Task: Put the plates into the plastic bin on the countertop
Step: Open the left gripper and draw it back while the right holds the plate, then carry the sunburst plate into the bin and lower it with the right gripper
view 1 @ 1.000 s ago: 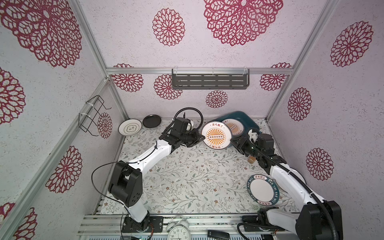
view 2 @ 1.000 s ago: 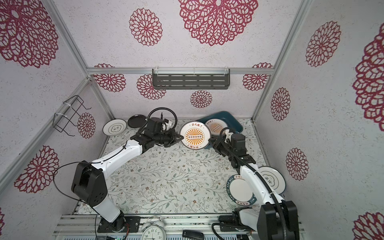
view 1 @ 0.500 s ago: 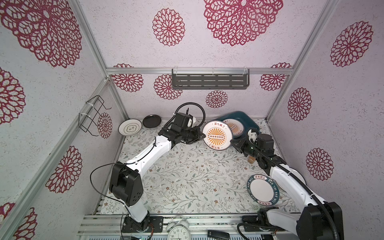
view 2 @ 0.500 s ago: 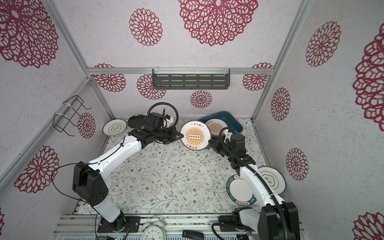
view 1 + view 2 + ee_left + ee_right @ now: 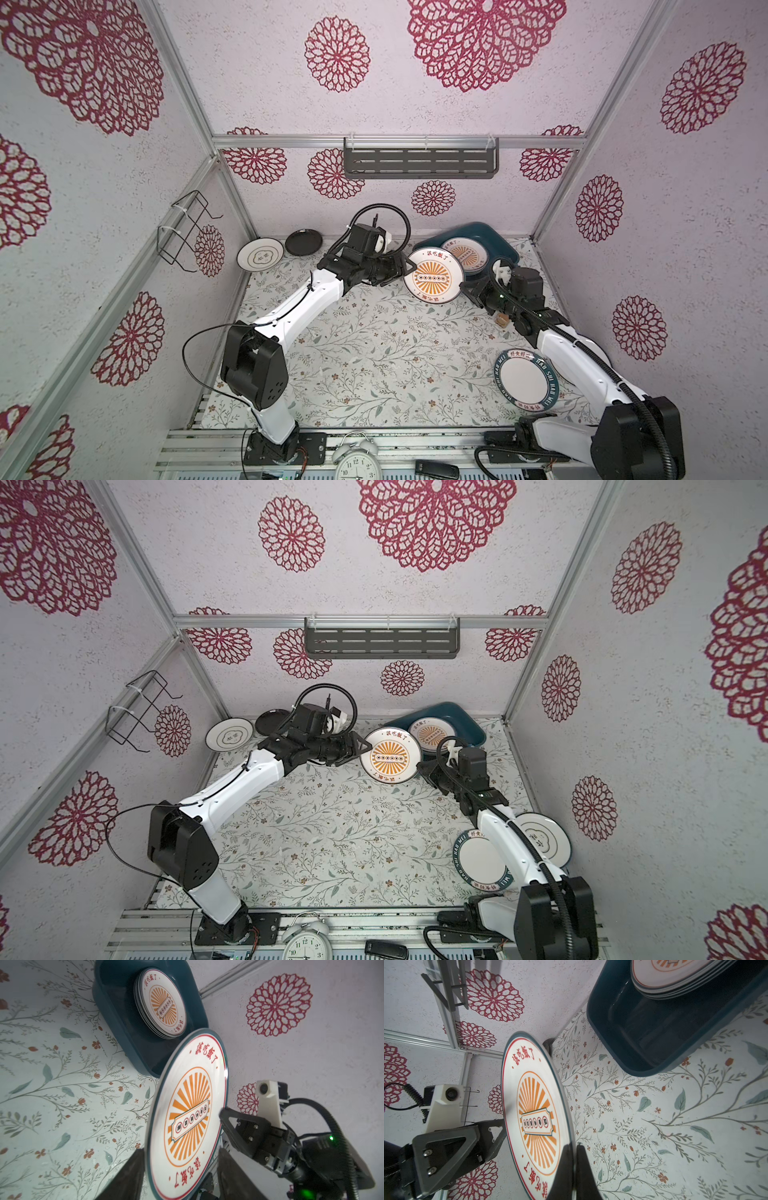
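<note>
The sunburst plate stands on edge in the air just beside the plastic bin, its rim pinched by the right gripper; the left gripper has its jaws spread, so it should retreat straight, without brushing the rim

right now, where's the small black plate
In both top views the black plate lies at the back left of the countertop, near the back wall, just right of the cloud plate.

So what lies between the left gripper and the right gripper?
The orange sunburst plate: the right gripper is shut on one rim, the left gripper open around the opposite rim. Both top views show it.
</note>
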You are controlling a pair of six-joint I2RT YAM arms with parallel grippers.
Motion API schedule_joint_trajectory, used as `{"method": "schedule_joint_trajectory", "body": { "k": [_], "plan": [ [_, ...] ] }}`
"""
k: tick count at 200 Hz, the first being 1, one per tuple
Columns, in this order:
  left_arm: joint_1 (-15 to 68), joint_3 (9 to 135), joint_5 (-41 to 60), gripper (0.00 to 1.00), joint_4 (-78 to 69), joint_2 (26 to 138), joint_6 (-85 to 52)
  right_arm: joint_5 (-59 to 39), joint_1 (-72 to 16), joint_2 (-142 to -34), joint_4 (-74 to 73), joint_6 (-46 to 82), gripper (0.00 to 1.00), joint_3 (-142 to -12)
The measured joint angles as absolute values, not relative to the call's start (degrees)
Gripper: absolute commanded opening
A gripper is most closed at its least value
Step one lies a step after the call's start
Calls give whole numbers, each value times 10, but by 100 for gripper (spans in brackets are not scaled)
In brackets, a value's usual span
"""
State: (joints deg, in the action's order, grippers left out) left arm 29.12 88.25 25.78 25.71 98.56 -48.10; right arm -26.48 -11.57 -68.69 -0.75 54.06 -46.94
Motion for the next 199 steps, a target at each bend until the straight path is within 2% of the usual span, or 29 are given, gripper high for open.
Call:
{"method": "schedule_joint_trajectory", "body": {
  "k": [10, 18, 32, 57, 82, 144, 199],
  "plan": [
    [283, 879, 242, 72, 257, 977, -481, -257, -116, -689, 2, 540, 0, -470],
    [276, 874, 227, 79, 257, 966, -480, -254, -116, -691, 8, 539, 0, -470],
    [260, 857, 187, 82, 258, 938, -481, -251, -116, -698, 14, 538, 0, -472],
    [240, 817, 115, 96, 258, 882, -488, -244, -116, -711, 25, 536, 0, -486],
    [234, 768, 64, 100, 245, 829, -492, -242, -111, -714, 28, 536, 0, -496],
    [233, 731, 9, 97, 216, 790, -479, -242, -70, -736, 37, 533, 0, -529],
    [211, 745, 16, 97, 211, 796, -459, -237, -22, -768, 61, 514, 0, -572]
  ]
}}
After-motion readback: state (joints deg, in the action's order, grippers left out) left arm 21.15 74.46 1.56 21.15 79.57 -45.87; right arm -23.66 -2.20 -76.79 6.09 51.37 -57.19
